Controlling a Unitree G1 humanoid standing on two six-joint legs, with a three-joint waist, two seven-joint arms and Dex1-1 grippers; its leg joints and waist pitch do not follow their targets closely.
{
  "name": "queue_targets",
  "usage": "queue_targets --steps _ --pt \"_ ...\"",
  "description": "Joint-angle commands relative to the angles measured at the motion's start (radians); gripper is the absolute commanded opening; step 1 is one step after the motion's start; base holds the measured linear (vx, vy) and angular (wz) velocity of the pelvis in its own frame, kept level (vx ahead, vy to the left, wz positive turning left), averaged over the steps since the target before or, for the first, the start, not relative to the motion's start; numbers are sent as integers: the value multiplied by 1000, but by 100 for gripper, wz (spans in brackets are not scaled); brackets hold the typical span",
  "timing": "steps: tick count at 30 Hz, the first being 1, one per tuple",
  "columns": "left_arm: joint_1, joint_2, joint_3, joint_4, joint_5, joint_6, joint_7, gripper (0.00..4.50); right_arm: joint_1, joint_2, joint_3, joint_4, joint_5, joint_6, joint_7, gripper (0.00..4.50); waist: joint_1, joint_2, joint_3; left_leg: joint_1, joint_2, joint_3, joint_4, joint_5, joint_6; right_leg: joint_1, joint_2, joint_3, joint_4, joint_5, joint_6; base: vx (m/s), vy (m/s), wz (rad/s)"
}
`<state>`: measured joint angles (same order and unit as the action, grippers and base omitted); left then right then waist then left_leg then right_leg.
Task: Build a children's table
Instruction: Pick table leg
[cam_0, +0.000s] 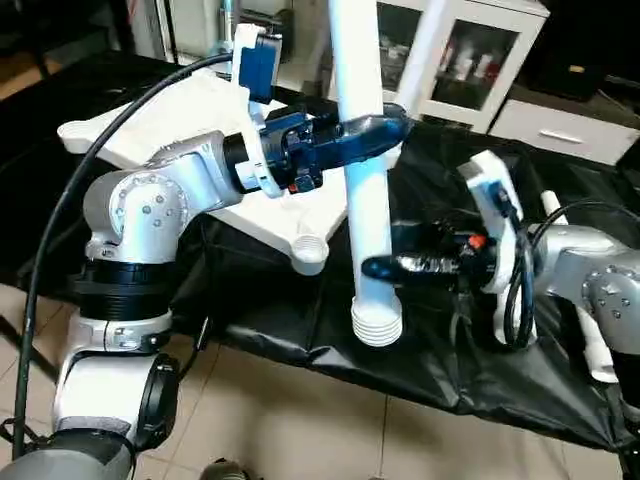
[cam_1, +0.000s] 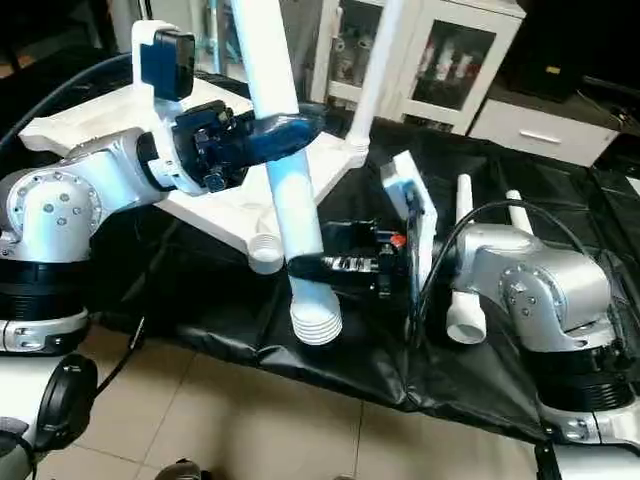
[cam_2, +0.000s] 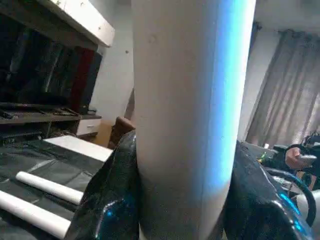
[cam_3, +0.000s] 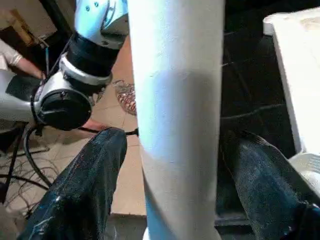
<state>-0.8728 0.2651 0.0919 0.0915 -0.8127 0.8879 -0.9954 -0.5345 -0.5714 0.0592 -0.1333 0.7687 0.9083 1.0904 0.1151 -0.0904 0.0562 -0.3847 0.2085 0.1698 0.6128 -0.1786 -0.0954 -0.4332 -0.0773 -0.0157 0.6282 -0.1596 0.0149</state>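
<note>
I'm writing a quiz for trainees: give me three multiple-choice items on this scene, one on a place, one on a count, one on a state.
1. Where on the held leg is the left gripper? A above the right gripper; B below it; C beside it.
2. Legs lying on the black cloth? A none; B two; C four.
3. The held leg is: A lying flat; B near upright, threads down; C threads up.
Answers: A, the left gripper clamps higher up; B, two lie side by side; B, the threaded end points down.
</note>
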Motion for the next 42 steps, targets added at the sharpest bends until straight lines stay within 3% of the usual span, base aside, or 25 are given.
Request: queue_targets --steps 1,13,15,17,20,23,25,30,42 --pt "-28 -5 -13 -15 -14 -9 -6 174 -15 -14 10 3 -18 -10 8 339 1 7 -72 16 3 10 -70 -164 -29 62 -33 12 -65 -191 -186 0 0 0" --pt "-35 -7 -48 -6 13 -19 -22 174 -21 -28 77 2 -66 -47 48 339 1 7 -74 15 3 10 -68 -148 -24 64 -32 12 -62 -167 -187 0 0 0" --pt "-37 -8 -52 -7 14 -18 -24 174 -23 -28 83 4 -73 -50 50 303 1 7 -73 15 3 10 -69 -148 -25 64 -32 13 -62 -167 -189 0 0 0" --pt "-40 -9 -61 -5 17 -21 -26 174 -25 -26 96 10 -87 -59 56 303 0 8 -73 15 4 10 -69 -156 -27 63 -32 12 -63 -176 -188 0 0 0" --pt "-42 -8 -69 -2 22 -26 -28 174 -28 -24 111 16 -103 -68 58 263 0 9 -74 16 4 9 -69 -156 -24 63 -33 13 -62 -174 -190 0 0 0" --pt "-44 -8 -72 1 22 -28 -28 174 -30 -26 122 20 -114 -77 62 254 0 9 -75 15 3 10 -68 -151 -26 64 -32 12 -61 -162 -193 0 0 0" --pt "-46 -7 -73 4 24 -30 -31 174 -30 -28 133 24 -128 -86 69 220 0 9 -75 15 3 10 -68 -149 -24 64 -32 13 -61 -155 -195 0 0 0" --pt "-48 -3 -79 10 29 -36 -38 174 -25 -30 144 19 -135 -94 75 191 0 9 -75 15 3 10 -67 -147 -20 65 -31 13 -59 -145 -200 0 0 0" --pt "-51 -1 -81 13 48 -31 -4 174 -25 -21 144 28 -153 -111 76 186 1 13 -76 16 3 9 -67 -151 -18 66 -31 12 -58 -135 -210 0 0 0"
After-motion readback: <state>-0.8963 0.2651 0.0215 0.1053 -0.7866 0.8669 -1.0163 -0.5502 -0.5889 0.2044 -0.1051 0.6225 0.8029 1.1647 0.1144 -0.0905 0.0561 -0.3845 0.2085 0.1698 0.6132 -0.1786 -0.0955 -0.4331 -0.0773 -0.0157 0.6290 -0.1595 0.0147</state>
